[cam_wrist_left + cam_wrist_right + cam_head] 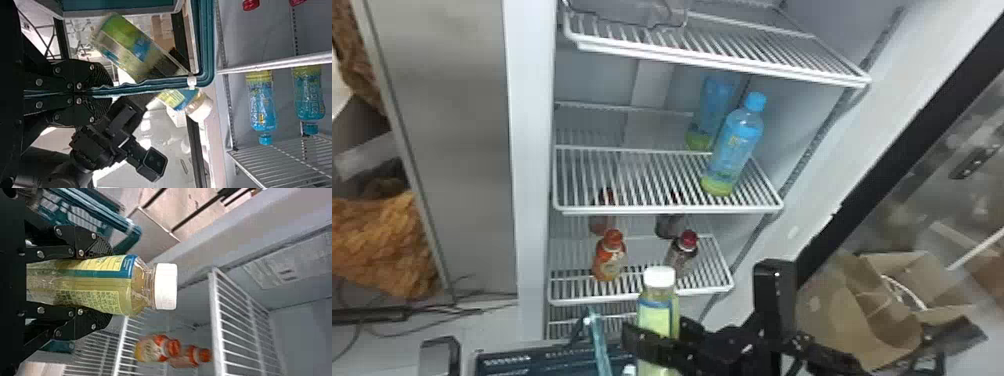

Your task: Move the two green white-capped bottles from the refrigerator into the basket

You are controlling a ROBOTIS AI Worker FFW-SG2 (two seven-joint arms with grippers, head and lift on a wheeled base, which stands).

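Nearest the camera, a green bottle with a white cap and a yellow-and-blue label (657, 312) sits in the grasp of the right gripper (659, 337), whose flat black fingers press against its two sides. The right wrist view has the cap end pointing towards the fridge. The bottle is just beside the basket rim in the head view; whether it lies over the basket I cannot tell.

Largest is the tall, open white refrigerator (529, 150) with its white wire shelves. Over to the right stands its black-framed glass door (927, 120), with an open brown cardboard box (862, 310) near it. Far left is some crinkled orange material (382, 245).

Next comes the teal plastic basket (601, 350), low in the head view before the refrigerator. The left gripper (109, 93) is clenched on its rim, which carries a small white piece (191, 81).

On the middle shelf, towards the right, a blue-capped blue bottle with a yellow-green base (734, 150) stands upright. Behind it is a fainter blue shape (712, 110), a second bottle or a reflection, I cannot tell. One shelf lower are a small orange bottle (609, 257) and, apart from it, a small dark bottle with a red cap (686, 250).
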